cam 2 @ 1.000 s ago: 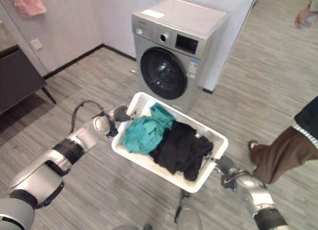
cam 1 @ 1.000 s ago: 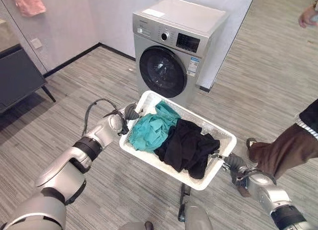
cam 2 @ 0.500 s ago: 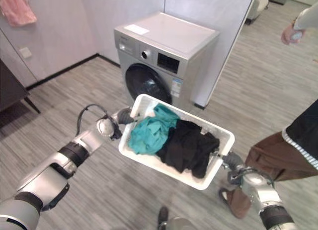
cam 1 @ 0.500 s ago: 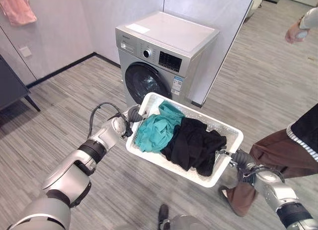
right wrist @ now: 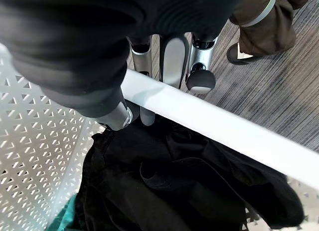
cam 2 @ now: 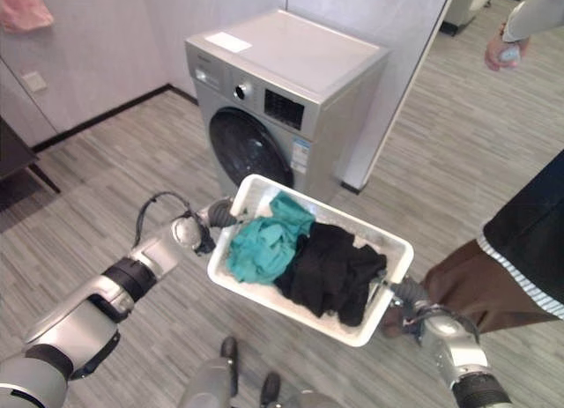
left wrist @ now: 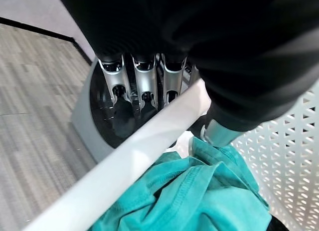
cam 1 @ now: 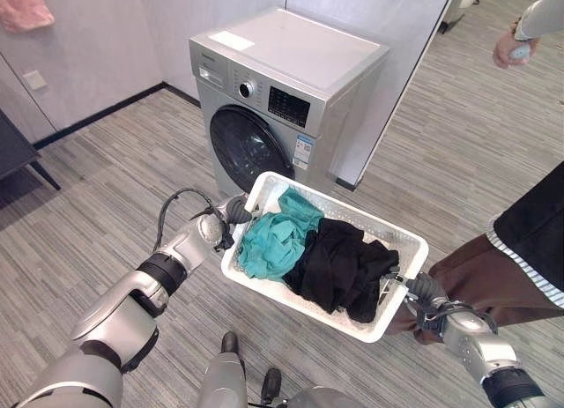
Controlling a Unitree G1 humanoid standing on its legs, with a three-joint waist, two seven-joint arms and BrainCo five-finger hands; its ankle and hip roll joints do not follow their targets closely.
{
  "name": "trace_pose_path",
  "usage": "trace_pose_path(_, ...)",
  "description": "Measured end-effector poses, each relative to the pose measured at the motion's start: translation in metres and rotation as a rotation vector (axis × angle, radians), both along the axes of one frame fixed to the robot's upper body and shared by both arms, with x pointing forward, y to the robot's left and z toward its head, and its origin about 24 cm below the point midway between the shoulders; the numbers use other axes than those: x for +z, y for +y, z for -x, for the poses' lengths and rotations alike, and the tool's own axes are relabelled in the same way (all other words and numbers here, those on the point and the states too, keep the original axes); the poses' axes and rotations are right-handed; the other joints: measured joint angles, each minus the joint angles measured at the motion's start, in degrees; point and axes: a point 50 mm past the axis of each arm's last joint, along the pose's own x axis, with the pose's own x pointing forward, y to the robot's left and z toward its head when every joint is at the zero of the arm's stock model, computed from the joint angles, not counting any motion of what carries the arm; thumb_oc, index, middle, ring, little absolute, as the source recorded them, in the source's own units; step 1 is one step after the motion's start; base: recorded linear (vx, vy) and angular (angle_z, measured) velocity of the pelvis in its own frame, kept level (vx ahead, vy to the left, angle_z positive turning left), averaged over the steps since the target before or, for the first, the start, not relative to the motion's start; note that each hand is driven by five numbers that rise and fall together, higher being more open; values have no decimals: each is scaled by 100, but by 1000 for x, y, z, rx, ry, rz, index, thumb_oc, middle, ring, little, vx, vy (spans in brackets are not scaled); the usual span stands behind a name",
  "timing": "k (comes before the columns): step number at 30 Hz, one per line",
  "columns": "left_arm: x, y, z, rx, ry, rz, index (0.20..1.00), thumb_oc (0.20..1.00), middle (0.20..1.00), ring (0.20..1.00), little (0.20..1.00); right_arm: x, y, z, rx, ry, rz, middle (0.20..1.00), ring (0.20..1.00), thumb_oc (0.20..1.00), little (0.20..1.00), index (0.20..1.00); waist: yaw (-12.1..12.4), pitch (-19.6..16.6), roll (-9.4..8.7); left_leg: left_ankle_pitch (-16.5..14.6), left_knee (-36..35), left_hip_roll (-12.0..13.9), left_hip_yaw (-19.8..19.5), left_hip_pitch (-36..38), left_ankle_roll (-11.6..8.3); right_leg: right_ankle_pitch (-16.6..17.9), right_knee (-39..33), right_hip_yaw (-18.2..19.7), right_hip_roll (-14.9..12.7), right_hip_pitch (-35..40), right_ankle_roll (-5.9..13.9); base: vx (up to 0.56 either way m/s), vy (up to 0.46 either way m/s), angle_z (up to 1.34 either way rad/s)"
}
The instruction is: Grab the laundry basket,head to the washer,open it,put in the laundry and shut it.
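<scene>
**Basket held at both rims before the washer**

Here the white laundry basket [cam 1: 404, 241] is gripped at opposite rims: the left hand [cam 1: 236, 211] and right hand [cam 1: 418, 292] are curled over them. Teal cloth [cam 1: 273, 236] lies nearer the left hand, black clothing [cam 1: 344, 265] nearer the right. The shut washer [cam 1: 282, 100] stands just beyond; a person's leg [cam 1: 493, 280] crowds the right hand.

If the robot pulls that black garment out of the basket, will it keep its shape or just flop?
Probably flop: the black garment lies crumpled in soft folds and stays below the white basket rim. It likely weighs little, and may drag the teal garment lying against it.
</scene>
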Motion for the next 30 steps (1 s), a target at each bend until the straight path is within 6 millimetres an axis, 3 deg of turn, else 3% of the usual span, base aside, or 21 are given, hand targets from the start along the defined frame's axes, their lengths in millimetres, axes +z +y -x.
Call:
trace_pose_path(3, 1, -3, 0, -10, -4, 7, 200, 200, 200, 200, 200, 0, -2, 0, -11, 2, 7, 200, 200, 200, 200, 200, -20, 1, 0, 43, -458, 53, -63, 634, -63, -1, -2, 10, -50, 10, 1, 44, 61, 5)
trace_pose_path(7, 1, -1, 0, -6, -4, 6, 200, 200, 200, 200, 200, 0, 0, -1, -16, -3, 5, 200, 200, 200, 200, 200, 13, 6, 6, 62, -836, -58, -30, 983, -70, -21, 15, 8, -172, 29, 82, 34, 46, 5)
trace_pose_path(8, -4, 4, 3, 17, 14, 47, 200, 200, 200, 200, 200, -3, 2, -1, -11, -3, 14, 200, 200, 200, 200, 200, 55, -92, 256, 46, -824, -381, 91, 968, 193, 22, 43, 17, -571, 44, 509, 9, 14, -13)
trace_pose_path(10, -28, 37, 39, 194, -34, 446, 200, 200, 200, 200, 200, -6, 18, -10, 92, -23, 165, 200, 200, 200, 200, 200, -180, -666, 285, 8, -1042, -313, 573, 651, 223, -20, 63, 132, -651, -513, 441, 6, 15, -34)
trace_pose_path(11, -45, 45, 62, 256, -43, 537, 200, 200, 200, 200, 200, -9, 24, -10, 118, -36, 206, 200, 200, 200, 200, 200, -262, -709, 269, 21, -1101, -197, 810, 589, 220, 138, -93, 97, -747, -513, 446, 1, 12, -17)
trace_pose_path(12, -59, 49, 73, 291, -5, 543, 200, 200, 200, 200, 200, -10, 25, -10, 130, -25, 227, 200, 200, 200, 200, 200, -235, -716, 279, 92, -1226, -57, 901, 618, 140, 180, -163, 107, -789, -512, 498, 11, 9, 16)
trace_pose_path(13, -85, 57, 95, 352, 82, 527, 200, 200, 200, 200, 200, -13, 27, -12, 157, -7, 257, 200, 200, 200, 200, 200, -220, -754, 391, 194, -1487, 213, 880, 735, -12, 218, -184, 84, -821, -507, 558, 18, 23, 16)
trace_pose_path(14, -98, 60, 107, 384, 130, 525, 200, 200, 200, 200, 200, -14, 28, -12, 172, 2, 269, 200, 200, 200, 200, 200, -185, -767, 494, 265, -1640, 354, 882, 861, -99, 232, -184, 70, -832, -489, 597, 30, 26, 15)
trace_pose_path(15, -109, 60, 117, 410, 168, 530, 200, 200, 200, 200, 200, -15, 27, -12, 181, 8, 276, 200, 200, 200, 200, 200, -127, -768, 613, 357, -1737, 437, 881, 961, -143, 237, -185, 66, -848, -468, 645, 27, 29, 10)
trace_pose_path(16, -121, 59, 129, 442, 212, 541, 200, 200, 200, 200, 200, -16, 27, -11, 186, 15, 282, 200, 200, 200, 200, 200, -79, -764, 788, 640, -1811, 486, 884, 1108, -98, 239, -207, 33, -875, -417, 739, 24, 25, 15)
trace_pose_path(17, -127, 58, 136, 460, 237, 551, 200, 200, 200, 200, 200, -17, 27, -11, 187, 20, 283, 200, 200, 200, 200, 200, -68, -769, 902, 674, -1899, 489, 867, 1172, -166, 259, -250, -8, -909, -369, 844, 27, 25, 28)
trace_pose_path(18, -130, 61, 139, 487, 249, 565, 200, 200, 200, 200, 200, -20, 30, -8, 202, 31, 287, 200, 200, 200, 200, 200, 15, -725, 897, 630, -1900, 309, 886, 1196, -182, 317, -310, -36, -1092, -295, 1002, 30, 38, 36)
trace_pose_path(19, -129, 69, 140, 516, 236, 573, 200, 200, 200, 200, 200, -21, 37, -8, 223, 25, 271, 200, 200, 200, 200, 200, 95, -730, 886, 502, -1901, 115, 878, 1226, -22, 312, -349, -36, -1291, -244, 1203, 24, 36, 30)
trace_pose_path(22, -123, 82, 138, 560, 194, 579, 200, 200, 200, 200, 200, -16, 50, -11, 248, -18, 239, 200, 200, 200, 200, 200, 180, -727, 868, 397, -1903, -55, 899, 1245, 66, 363, -359, -17, -1480, -240, 1357, 5, 19, 3)
trace_pose_path(26, -115, 90, 136, 572, 155, 580, 200, 200, 200, 200, 200, -3, 57, -15, 280, -81, 229, 200, 200, 200, 200, 200, 190, -724, 792, 333, -1930, -178, 904, 1229, 127, 405, -359, 3, -1594, -261, 1411, 12, 47, 0)
trace_pose_path(30, -105, 87, 133, 548, 117, 596, 200, 200, 200, 200, 200, 12, 52, -16, 298, -132, 259, 200, 200, 200, 200, 200, 178, -726, 703, 371, -1914, -174, 915, 1191, 202, 434, -358, 6, -1583, -306, 1428, 8, 28, -2)
